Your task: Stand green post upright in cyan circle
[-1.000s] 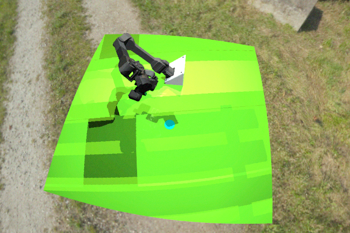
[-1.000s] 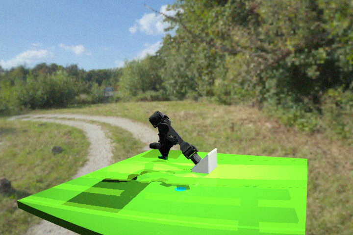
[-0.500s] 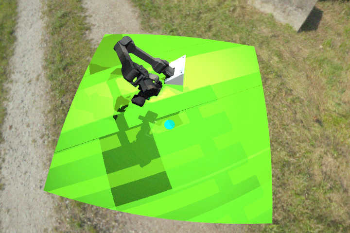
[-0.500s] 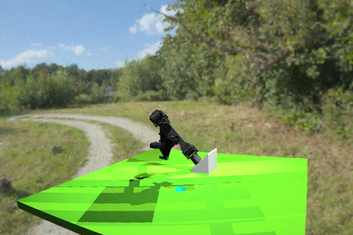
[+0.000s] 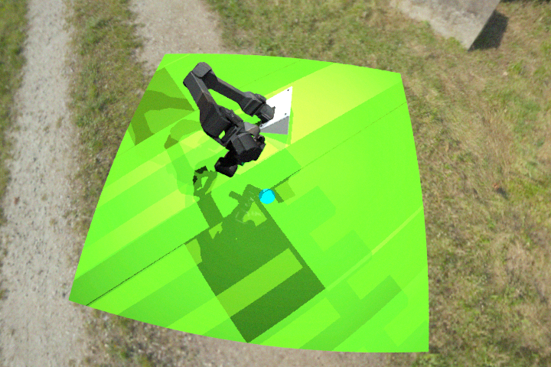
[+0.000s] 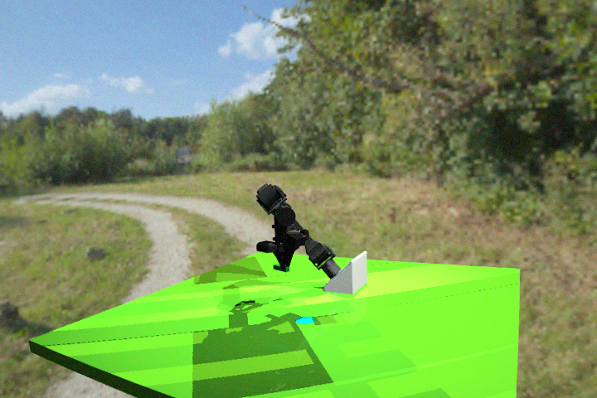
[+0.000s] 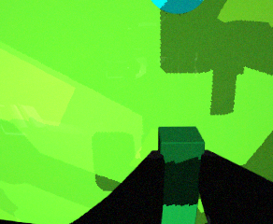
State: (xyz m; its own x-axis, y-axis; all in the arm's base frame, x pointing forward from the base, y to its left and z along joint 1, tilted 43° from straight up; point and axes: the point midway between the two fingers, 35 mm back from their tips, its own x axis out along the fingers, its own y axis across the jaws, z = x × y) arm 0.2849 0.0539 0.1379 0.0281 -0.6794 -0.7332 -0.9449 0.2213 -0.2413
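The green post (image 7: 180, 151) is dark green in the wrist view, clasped between the black fingers with one end sticking out past them. A small dark green part of it (image 6: 286, 269) shows at the fingertips in the exterior view, raised above the table. My gripper (image 7: 179, 161) (image 6: 282, 267) is shut on the post; in the top view the arm mostly hides the fingertips. The post's exact tilt is hard to tell. The cyan circle (image 5: 266, 196) (image 6: 304, 320) (image 7: 179, 6) lies flat on the table, away from the gripper, with nothing standing on it.
The bright green table (image 5: 363, 173) (image 6: 449, 328) is patterned with stripes and dark shadows. A white wedge-shaped bracket (image 5: 285, 102) (image 6: 359, 274) stands at the arm's base, behind the circle in the exterior view. Grass and a gravel track lie beyond the table's edges.
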